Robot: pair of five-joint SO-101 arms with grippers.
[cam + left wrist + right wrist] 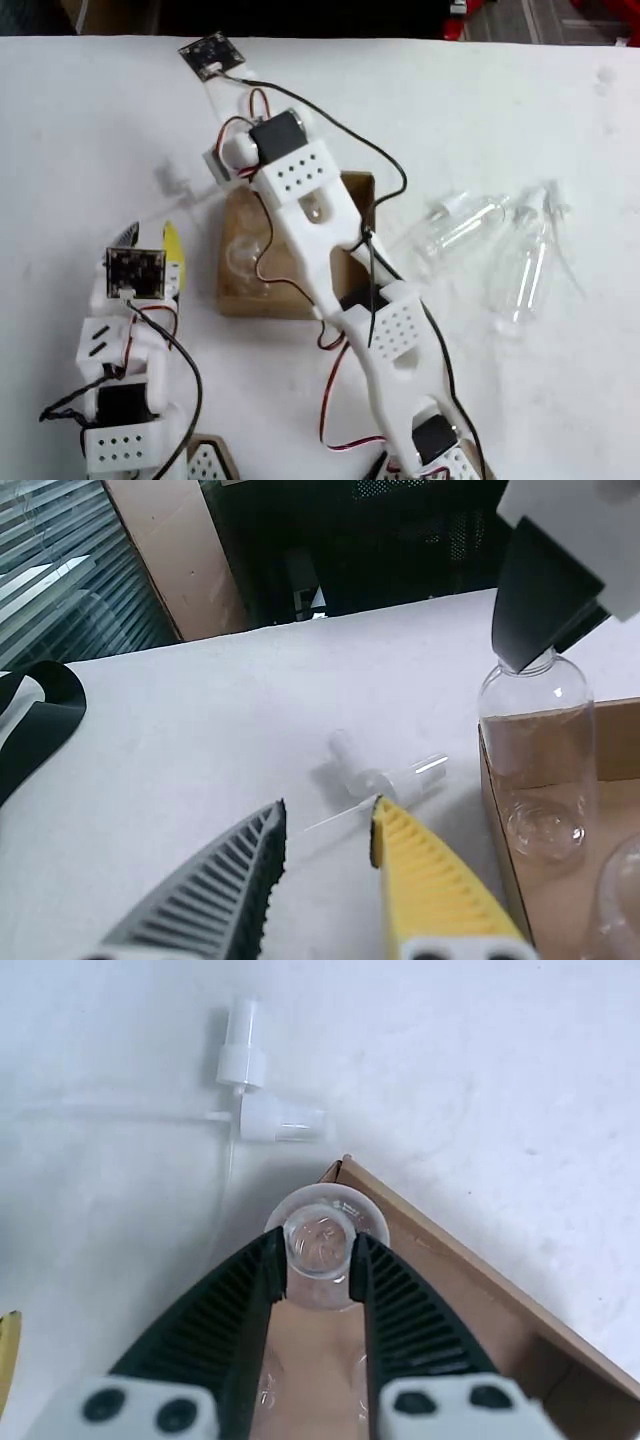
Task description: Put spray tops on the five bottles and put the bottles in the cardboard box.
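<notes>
Nearest us, the left gripper (328,815) had its fingers apart, aimed at the spray top (378,777). That top lay on its side on the worktop (200,730) just ahead, roughly across the fingers' line and just outside the cardboard box (612,742) corner. Our right gripper (318,1258) was clamped on the neck of an uncapped bottle (536,715) standing upright inside that corner. We judged the left arm nearer the top.

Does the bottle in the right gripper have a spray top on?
No, the bottle in the right gripper shows an open, bare neck.
</notes>
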